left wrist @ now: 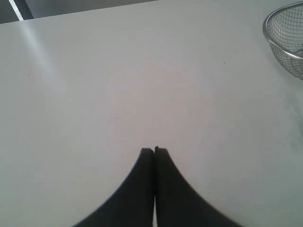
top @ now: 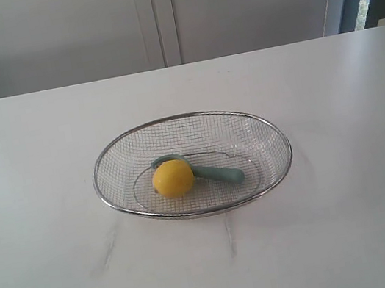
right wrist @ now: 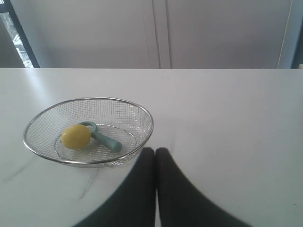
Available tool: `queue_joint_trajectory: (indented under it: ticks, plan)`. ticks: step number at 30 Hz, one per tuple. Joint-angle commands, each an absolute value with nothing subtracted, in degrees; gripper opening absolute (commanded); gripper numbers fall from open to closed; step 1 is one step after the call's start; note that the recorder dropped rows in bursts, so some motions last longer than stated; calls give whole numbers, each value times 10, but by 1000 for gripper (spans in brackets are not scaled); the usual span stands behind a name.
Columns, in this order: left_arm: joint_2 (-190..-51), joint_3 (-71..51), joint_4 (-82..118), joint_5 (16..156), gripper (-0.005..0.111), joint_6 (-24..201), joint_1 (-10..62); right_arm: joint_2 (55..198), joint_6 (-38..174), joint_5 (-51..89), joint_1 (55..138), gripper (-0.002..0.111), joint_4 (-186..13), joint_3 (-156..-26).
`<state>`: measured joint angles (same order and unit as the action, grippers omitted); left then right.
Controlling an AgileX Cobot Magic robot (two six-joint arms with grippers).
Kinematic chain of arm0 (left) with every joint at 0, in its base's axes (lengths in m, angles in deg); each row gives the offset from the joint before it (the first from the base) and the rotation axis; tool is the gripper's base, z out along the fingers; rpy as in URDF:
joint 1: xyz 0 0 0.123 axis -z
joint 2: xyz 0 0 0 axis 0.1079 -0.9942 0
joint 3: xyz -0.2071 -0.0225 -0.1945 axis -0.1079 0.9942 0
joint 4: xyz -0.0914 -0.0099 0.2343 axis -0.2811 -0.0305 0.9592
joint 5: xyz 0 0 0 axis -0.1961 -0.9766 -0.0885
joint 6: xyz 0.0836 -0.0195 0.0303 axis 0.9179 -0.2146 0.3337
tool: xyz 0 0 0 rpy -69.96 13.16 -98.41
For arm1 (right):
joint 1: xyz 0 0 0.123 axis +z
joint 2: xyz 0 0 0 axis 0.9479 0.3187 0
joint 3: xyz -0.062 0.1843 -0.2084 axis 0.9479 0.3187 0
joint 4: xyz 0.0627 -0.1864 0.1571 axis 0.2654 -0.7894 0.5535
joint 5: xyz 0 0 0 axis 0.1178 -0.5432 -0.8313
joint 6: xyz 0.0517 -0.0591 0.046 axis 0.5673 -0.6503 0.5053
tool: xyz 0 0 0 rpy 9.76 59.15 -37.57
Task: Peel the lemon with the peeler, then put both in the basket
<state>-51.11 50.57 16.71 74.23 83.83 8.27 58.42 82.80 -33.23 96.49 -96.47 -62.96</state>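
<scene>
White table (top: 51, 273), wire basket (top: 97, 182) at its middle — lemon (top: 172, 179) and peeler (top: 220, 175) lying inside, touching, peeler head tucked behind the fruit. Left gripper (left wrist: 154, 150) pressed closed over tabletop; right gripper (right wrist: 155, 150) closed as well — both empty, clear of the basket.

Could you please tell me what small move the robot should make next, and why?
Probably stay still. The lemon and the peeler both lie inside the basket already. Both grippers are shut and empty.
</scene>
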Motion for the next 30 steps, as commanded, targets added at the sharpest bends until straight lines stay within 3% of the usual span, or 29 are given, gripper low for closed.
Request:
queue_joint_trajectory:
  ticks: [1,14,16,23,30]
  plan:
    - [-508,506,169,745,0,840,81,582,829,-332,965,0,-966,-627]
    - [-508,506,169,745,0,840,81,582,893,-315,965,0,-939,-623]
    - [-508,506,169,745,0,840,81,579,937,-266,967,0,-940,-606]
    - [-508,506,169,745,0,840,81,579,900,115,939,0,-992,-459]
    - [-508,506,169,745,0,840,81,579,879,244,841,0,-992,-339]
